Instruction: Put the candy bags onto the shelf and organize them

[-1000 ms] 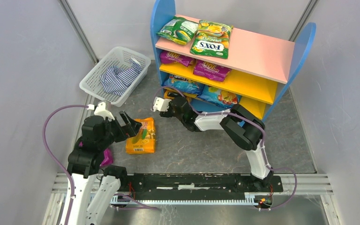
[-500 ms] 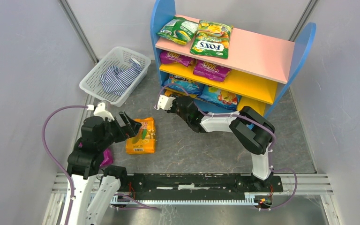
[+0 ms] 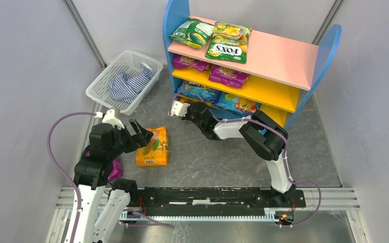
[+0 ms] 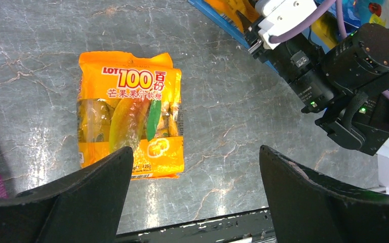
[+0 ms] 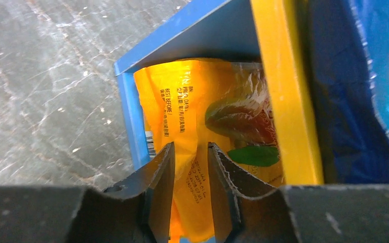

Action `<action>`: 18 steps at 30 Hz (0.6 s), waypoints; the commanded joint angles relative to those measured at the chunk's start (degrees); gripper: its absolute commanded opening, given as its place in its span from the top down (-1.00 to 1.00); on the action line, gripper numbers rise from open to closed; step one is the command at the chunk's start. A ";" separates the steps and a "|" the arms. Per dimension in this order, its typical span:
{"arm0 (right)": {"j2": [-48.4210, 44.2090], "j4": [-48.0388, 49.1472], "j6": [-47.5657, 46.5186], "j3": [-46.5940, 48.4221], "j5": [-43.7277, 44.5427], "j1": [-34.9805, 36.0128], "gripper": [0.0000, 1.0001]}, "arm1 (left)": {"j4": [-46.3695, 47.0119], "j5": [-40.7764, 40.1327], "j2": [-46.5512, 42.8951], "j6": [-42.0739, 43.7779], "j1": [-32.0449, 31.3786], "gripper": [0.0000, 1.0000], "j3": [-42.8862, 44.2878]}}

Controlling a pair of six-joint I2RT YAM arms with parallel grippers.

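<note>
so the right gripper is part open at the near edge of the orange bag, which runs lengthwise straight ahead into the shelf bottom slot, while the left gripper gapes wide, empty.

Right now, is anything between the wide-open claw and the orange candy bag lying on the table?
No. The left gripper hangs open close to the orange bag, and nothing visible lies between them.

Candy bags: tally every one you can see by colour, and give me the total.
Green: 2, green bag, FOX'S bag
Purple: 3, left shelf purple bag, right shelf purple bag, table purple bag
Blue: 2, left blue bag, right blue bag
Orange: 2, table orange bag, shelf orange bag
Total: 9
</note>
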 commanded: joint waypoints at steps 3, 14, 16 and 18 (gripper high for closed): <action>2.74 1.95 -0.54 6.12 1.61 -1.54 0.29 | 2.04 1.72 0.70 4.38 1.15 -1.00 -0.04; -10.29 -4.21 5.63 -2.33 -2.05 6.56 -0.19 | 2.03 0.96 -0.23 4.16 1.35 -1.00 0.04; -13.30 -5.98 9.57 -4.03 -1.06 8.43 -0.35 | 2.06 0.80 -0.49 4.16 1.35 -1.00 0.10; -16.59 -7.96 14.68 -6.83 -1.62 10.26 -0.42 | 2.08 0.39 -0.90 4.03 1.39 -1.00 0.18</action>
